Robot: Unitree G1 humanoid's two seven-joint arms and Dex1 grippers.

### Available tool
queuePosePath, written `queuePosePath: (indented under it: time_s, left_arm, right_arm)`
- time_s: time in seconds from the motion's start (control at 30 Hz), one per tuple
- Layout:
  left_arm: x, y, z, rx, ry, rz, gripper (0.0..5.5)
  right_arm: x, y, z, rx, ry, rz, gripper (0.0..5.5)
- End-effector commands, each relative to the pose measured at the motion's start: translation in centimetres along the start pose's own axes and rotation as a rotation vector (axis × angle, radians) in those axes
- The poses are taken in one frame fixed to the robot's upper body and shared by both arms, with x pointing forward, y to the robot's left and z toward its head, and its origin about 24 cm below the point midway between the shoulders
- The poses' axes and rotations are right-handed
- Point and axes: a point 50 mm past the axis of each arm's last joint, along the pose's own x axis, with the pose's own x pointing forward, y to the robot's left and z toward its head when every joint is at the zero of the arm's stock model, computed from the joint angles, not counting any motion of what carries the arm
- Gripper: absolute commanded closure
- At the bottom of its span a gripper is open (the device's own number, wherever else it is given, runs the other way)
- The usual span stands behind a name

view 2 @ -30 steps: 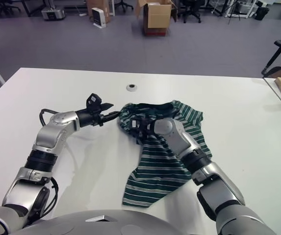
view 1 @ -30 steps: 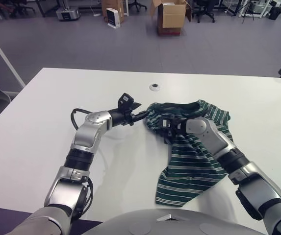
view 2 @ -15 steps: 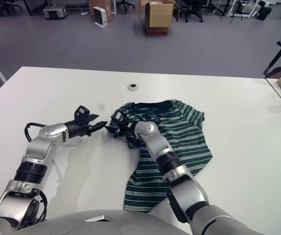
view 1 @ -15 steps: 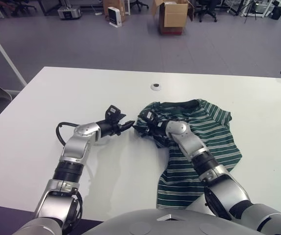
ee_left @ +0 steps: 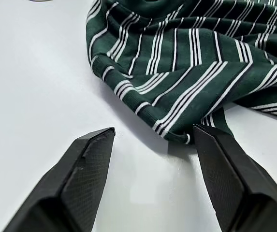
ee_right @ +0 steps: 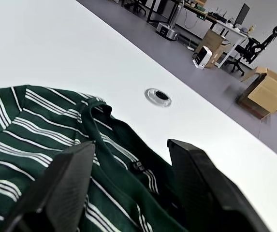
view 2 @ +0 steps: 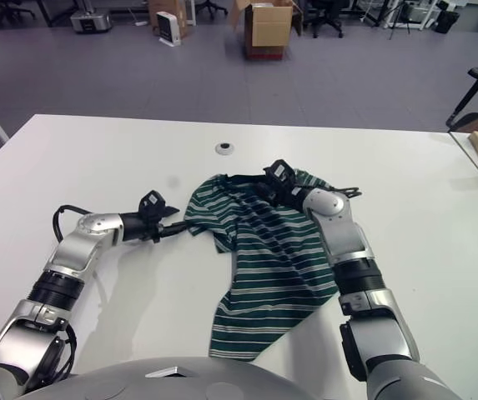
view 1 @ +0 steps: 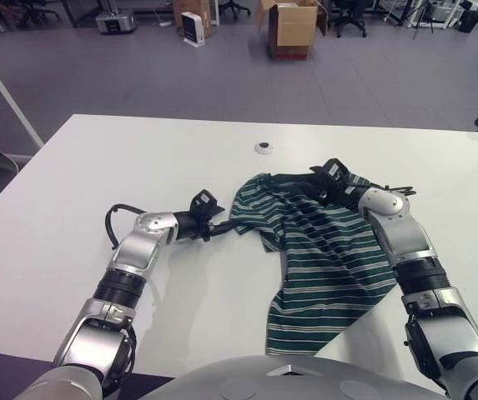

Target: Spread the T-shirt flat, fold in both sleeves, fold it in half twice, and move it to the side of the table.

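Observation:
A dark green T-shirt (view 1: 326, 254) with white stripes lies rumpled on the white table (view 1: 80, 183), right of the middle, one end trailing toward the front edge. My left gripper (view 1: 219, 227) sits low on the table at the shirt's left corner. Its fingers stand open on either side of the striped hem (ee_left: 174, 133), not touching it. My right gripper (view 1: 322, 177) is moving above the far side of the shirt, over the dark collar (ee_right: 123, 159). Its fingers (ee_right: 70, 179) are spread apart with the fabric lying beneath them.
A round cable grommet (view 1: 263, 147) is set in the table just beyond the shirt. Bare table stretches to the left and the far right. On the floor behind stand a cardboard box (view 1: 292, 25) and office chairs.
My right arm swung from the shirt's left edge over to the collar on its far side. The shirt's left part now lies more spread out. My left gripper shifted closer to the hem.

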Motion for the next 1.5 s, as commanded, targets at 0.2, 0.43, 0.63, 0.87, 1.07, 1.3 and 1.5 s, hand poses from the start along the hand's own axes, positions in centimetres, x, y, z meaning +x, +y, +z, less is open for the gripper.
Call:
queuePosePath:
  time_s: [0.2,0.43,0.63,0.87,1.07,1.3,1.5]
  left_arm:
    - [0.8,-0.8,1.9,0.051,0.07,-0.035,2.55]
    - [3.1,-1.0,1.6,0.156,0.205,-0.142,2.55]
    - [3.9,-0.8,0.5,0.301,0.346,-0.198,2.55]
    - [-1.1,1.9,-1.4,0.434,0.492,-0.172,2.55]
    - [-2.5,4.2,-1.3,0.391,0.464,-0.055,2.55]
    - [-5.1,8.4,-2.4,0.543,0.632,0.076,2.55]
    - [-5.9,10.4,0.3,0.645,0.522,0.24,2.55]
  right_arm:
    - [-1.9,1.1,-3.2,0.106,0.074,-0.064,2.72]
    - [-2.1,0.7,-3.7,0.106,0.107,-0.072,2.72]
    - [-1.9,1.3,-4.1,0.11,0.123,-0.066,2.72]
    - [-2.8,5.4,-1.8,0.057,-0.026,0.218,2.72]
    - [-5.8,10.4,0.7,-0.055,-0.069,0.583,2.72]
    - [-5.7,9.4,-0.3,-0.182,-0.019,0.531,2.72]
    - [-8.4,4.7,0.6,0.124,-0.061,0.343,2.72]
